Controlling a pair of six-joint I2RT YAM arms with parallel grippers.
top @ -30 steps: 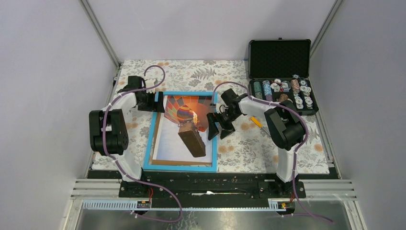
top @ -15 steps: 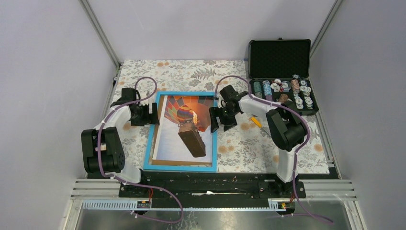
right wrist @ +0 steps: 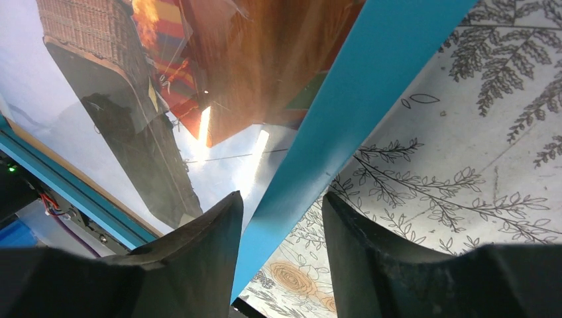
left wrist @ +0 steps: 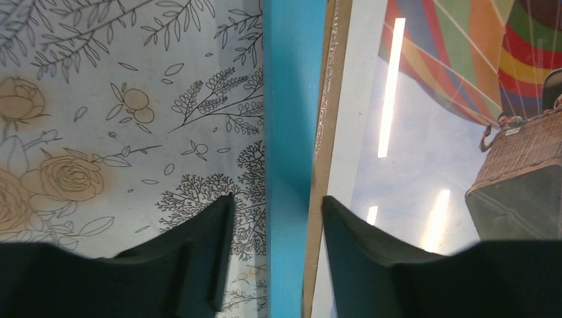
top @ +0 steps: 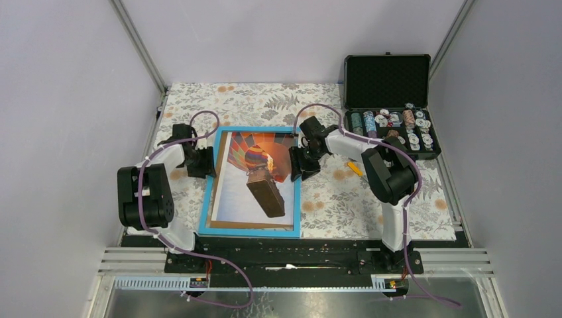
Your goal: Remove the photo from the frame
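The frame (top: 207, 199) lies flat, face up, at the front of the floral cloth, left of the middle, its light-blue border around the photo (top: 233, 189) of a hot-air balloon. My left gripper (top: 207, 162) is down over the frame's left border (left wrist: 291, 99). One finger sits outside on the cloth and the other inside over the photo (left wrist: 424, 132), with a gap still showing. My right gripper (top: 297, 165) straddles the right border (right wrist: 371, 86) the same way, its jaws part open; the photo (right wrist: 132, 73) is at its left finger.
An open black case (top: 391, 79) with poker chips stands at the back right of the table. A small orange-yellow object (top: 355, 168) lies on the cloth right of the right gripper. Grey walls close in both sides.
Both grippers came down onto the frame's side borders and narrowed their jaws around them. The left arm moved toward the front edge. The frame has not shifted.
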